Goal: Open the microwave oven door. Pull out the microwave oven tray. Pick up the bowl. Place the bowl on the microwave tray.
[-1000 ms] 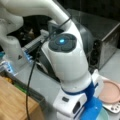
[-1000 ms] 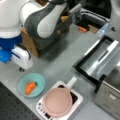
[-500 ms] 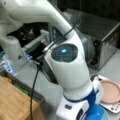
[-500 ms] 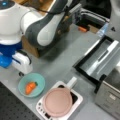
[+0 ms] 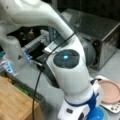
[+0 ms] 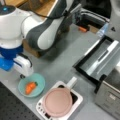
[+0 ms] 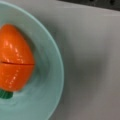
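Door (image 6: 106, 53) down, tray (image 6: 92, 58) out — your gripper (image 6: 23, 73) hangs at the bowl (image 6: 40, 83) rim near the bench's front edge; it's empty, but whether it's open can't be told. Descend squarely, clear of the carrot (image 7: 15, 57).

1. We see the white robot arm's blue-and-white wrist (image 6: 15, 58) has come lower toward a front view's bottom right since a second ago.
2. Its gripper (image 6: 23, 75) now sits just beside the small light teal bowl (image 6: 31, 85).

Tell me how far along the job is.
Done: the door hangs open and the tray is pulled out. In hand: the gripper hangs at the bowl's rim above the table, empty, though whether it's open can't be told. Left: picking up the bowl and placing it on the tray.
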### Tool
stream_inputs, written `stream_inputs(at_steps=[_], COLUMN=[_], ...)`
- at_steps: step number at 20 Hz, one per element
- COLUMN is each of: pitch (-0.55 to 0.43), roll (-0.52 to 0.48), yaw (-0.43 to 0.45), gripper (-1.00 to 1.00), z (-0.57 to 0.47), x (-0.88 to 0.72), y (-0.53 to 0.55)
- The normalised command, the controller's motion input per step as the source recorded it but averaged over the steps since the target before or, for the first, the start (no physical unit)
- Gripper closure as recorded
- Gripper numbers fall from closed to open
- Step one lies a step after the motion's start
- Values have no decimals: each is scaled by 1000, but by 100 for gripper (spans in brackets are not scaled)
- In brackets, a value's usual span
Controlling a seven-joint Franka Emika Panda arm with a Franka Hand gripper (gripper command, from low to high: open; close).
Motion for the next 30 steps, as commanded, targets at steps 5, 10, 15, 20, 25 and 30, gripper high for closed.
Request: stream_inputs(at_steps=[5,10,15,20,25,30], pitch=[-14,-64,-113,-127,-130,-131], roll=[298,365,361,285,227,133], yaw=[70,109,64,38,-19,-107], gripper=[-100,-100,-100,-100,-100,-100], z=[-43,-187,-171,-112,-67,-60], x=[113,67,79,129,136,85], y=[-266,-331,-267,-163,-50,9])
